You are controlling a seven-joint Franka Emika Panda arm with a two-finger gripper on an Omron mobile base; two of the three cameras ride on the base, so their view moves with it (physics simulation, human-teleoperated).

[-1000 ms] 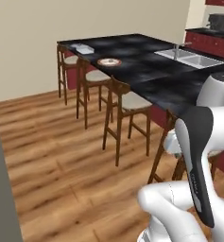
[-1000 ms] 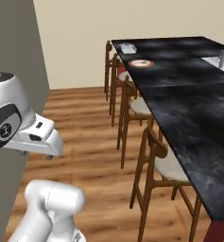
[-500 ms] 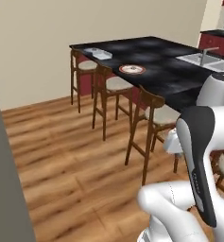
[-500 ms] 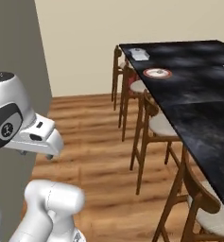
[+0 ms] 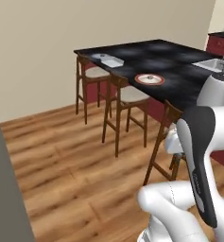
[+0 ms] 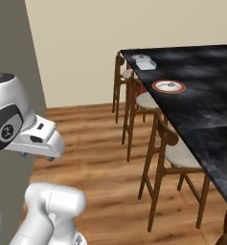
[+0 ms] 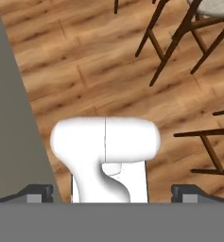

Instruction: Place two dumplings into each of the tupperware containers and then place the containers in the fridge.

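Observation:
The white tupperware containers lie close together at the far corner of the black counter. A small pale spot, too small to make out, sits in the middle of a red-rimmed plate nearer along the counter; it may be the dumplings. The fridge's grey side rises at the left. My gripper points down at the wood floor beside it, far from the counter. It is open, with nothing between its fingertips.
Three wooden stools stand along the counter's near side. A sink with a tap is set into the counter at the right. Open wood floor lies between the fridge and the stools.
The whole picture has shifted in both base views, so the base has moved; the counter's far corner now sits closer and more central. The arm keeps its pose and the gripper stays open.

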